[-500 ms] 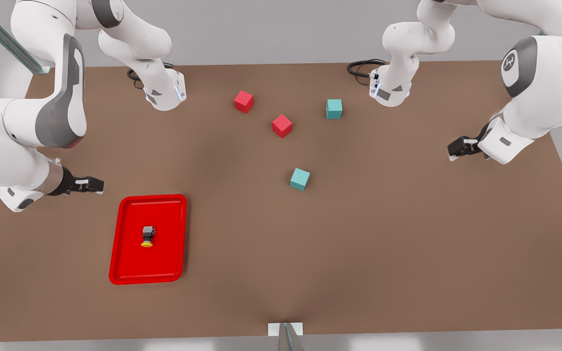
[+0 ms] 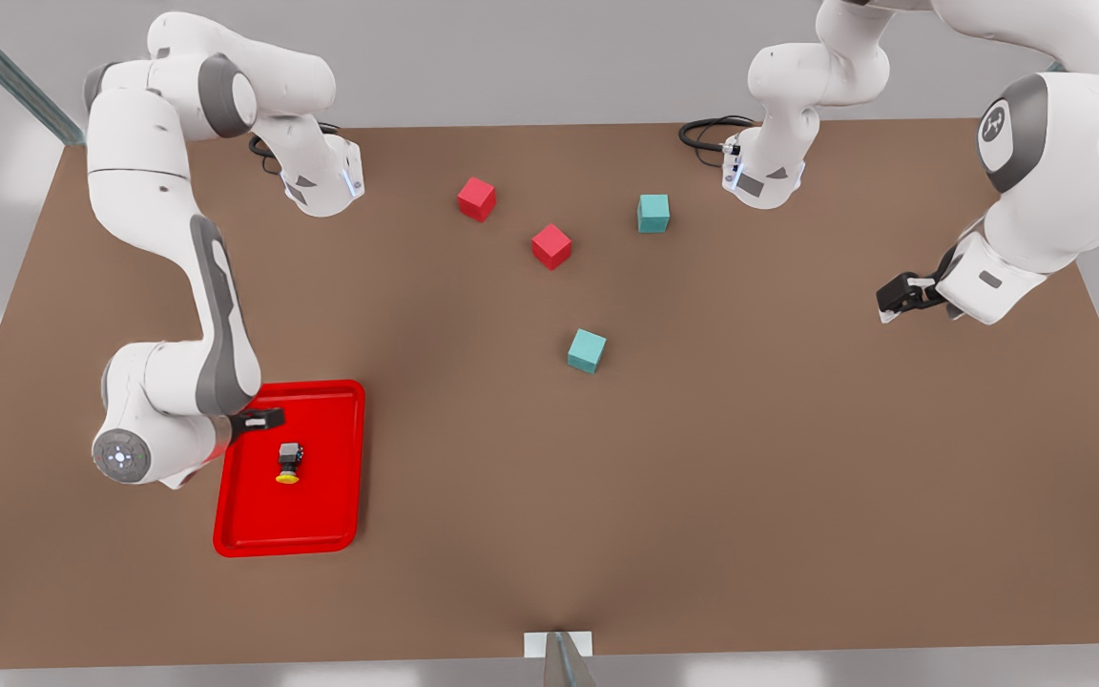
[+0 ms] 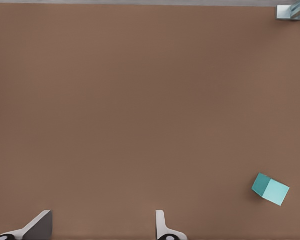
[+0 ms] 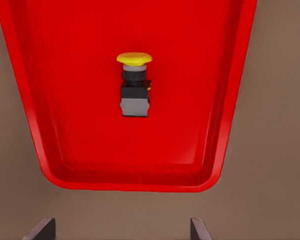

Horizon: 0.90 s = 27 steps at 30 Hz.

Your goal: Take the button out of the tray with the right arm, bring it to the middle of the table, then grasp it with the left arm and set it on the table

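The button [image 2: 289, 462], a dark boxy body with a yellow cap, lies on its side in the red tray [image 2: 259, 520] at the front view's left. My right gripper [image 2: 261, 419] hovers over the tray's far edge, just short of the button, and it is open. In the right wrist view the button [image 4: 134, 85] lies mid-tray [image 4: 65, 100], beyond the spread fingers of the right gripper [image 4: 120, 231]. My left gripper [image 2: 898, 294] waits open at the front view's right, above bare table [image 2: 798, 458]; its wrist view shows the left gripper [image 3: 100, 229] holding nothing.
Two red cubes [image 2: 476, 198] [image 2: 551, 246] and a teal cube [image 2: 653, 213] sit toward the table's far side. Another teal cube [image 2: 587, 350] [image 3: 270, 189] lies near the middle. The arm bases [image 2: 321, 181] [image 2: 764, 176] stand at the far edge.
The right arm has swung from beside the table's edge in over the tray, bringing its gripper close to the button. The left gripper has barely shifted.
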### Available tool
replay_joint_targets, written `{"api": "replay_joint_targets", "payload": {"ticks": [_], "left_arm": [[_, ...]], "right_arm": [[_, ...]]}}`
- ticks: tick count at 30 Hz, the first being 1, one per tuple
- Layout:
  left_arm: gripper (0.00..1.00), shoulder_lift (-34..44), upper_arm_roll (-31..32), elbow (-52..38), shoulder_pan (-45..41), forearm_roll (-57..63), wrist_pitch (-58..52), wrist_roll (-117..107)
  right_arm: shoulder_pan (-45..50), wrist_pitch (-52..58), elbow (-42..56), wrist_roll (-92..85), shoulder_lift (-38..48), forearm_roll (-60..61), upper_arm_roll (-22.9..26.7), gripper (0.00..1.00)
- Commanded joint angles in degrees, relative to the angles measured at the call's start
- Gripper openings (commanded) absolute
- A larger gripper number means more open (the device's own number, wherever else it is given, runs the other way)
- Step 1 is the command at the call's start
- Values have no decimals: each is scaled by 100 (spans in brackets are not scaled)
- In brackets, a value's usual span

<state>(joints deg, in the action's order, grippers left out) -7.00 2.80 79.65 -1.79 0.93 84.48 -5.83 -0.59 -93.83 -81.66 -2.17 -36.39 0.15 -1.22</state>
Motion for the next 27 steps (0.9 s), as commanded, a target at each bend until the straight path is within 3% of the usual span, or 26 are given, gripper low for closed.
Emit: {"api": "replay_joint_targets", "payload": {"ticks": [1,7,12,17,27], "left_arm": [[100,-3,2,-2,-15,4,16,-59],[100,-468,2,-11,-15,-5,376,-68],[100,-565,2,-11,-15,-5,429,-68],[100,-600,2,-11,-15,4,438,-68],[100,-653,2,-11,-59,4,438,-68]], "right_arm": [[-37,-1514,-175,-20,-141,64,-1,100],[226,-2200,-192,200,-343,327,-1,100],[244,-3343,-1211,112,-281,283,-1,100],[200,-3923,-1353,103,-281,169,-1,100],[209,-4020,-1370,182,-457,-77,43,100]]}}
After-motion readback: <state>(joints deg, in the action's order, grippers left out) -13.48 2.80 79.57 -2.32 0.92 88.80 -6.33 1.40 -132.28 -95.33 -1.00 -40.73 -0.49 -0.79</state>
